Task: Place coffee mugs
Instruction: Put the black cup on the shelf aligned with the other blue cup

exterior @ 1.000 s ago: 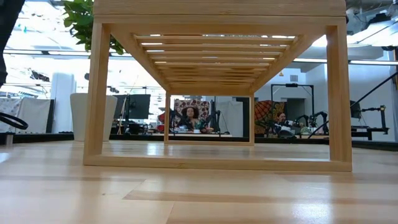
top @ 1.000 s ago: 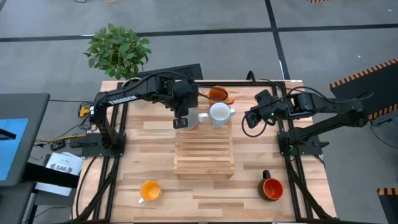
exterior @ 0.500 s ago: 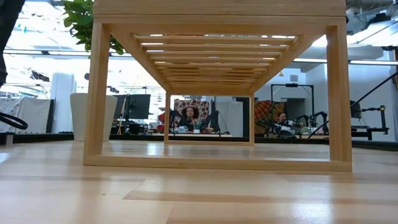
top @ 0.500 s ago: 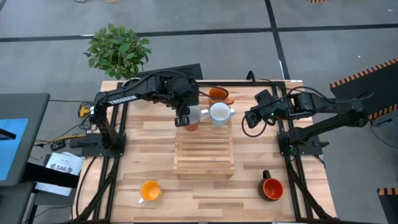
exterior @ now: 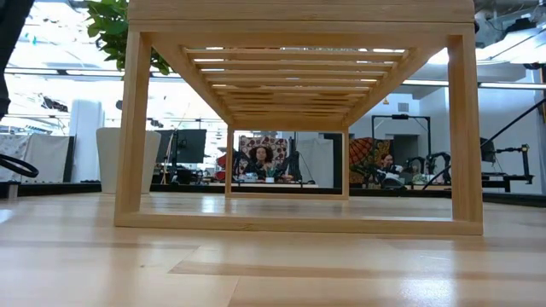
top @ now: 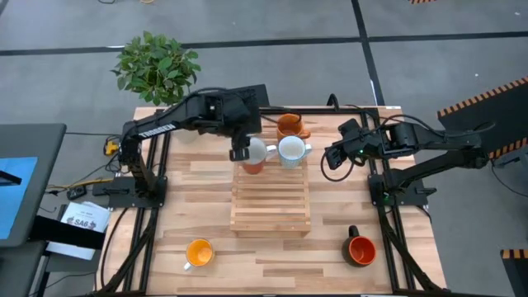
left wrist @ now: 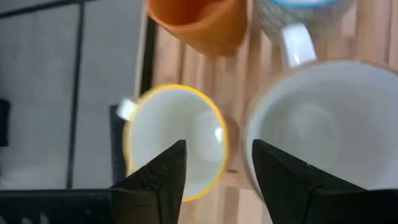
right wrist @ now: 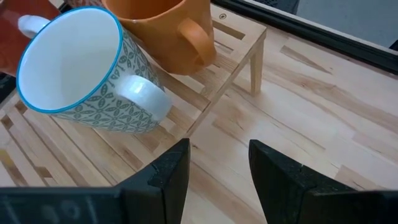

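Note:
A wooden slatted rack (top: pixel 271 202) stands mid-table. At its far end are a pale mug (top: pixel 257 151), a leaf-patterned white mug (top: pixel 291 150) and an orange mug (top: pixel 289 125). My left gripper (top: pixel 239 153) hovers open beside the pale mug (left wrist: pixel 323 124). A yellow-rimmed mug (left wrist: pixel 174 143) shows past its fingers. My right gripper (top: pixel 332 155) waits open right of the rack, facing the patterned mug (right wrist: pixel 81 68) and the orange mug (right wrist: pixel 168 31). A yellow-orange mug (top: pixel 198 252) and a red-orange, black-handled mug (top: pixel 360 249) stand on the table near its front edge. My left gripper points down from above, its fingers apart and nothing between them. One finger (left wrist: pixel 292 186) shows in front of the pale mug's rim (left wrist: pixel 252 134). I cannot tell whether it touches that rim. The mug stands upright on the rack.
A potted plant (top: pixel 157 66) stands on the table at its far left corner. Black frame rails (top: pixel 346 109) run along the table's far edge. The low view shows only the rack (exterior: pixel 299 111) from table height, with people at desks far behind it.
My left gripper has drawn a little toward the table's far edge, one finger still in front of the pale mug's rim, and the mug stays upright on the rack's far end. My right arm has kept still.

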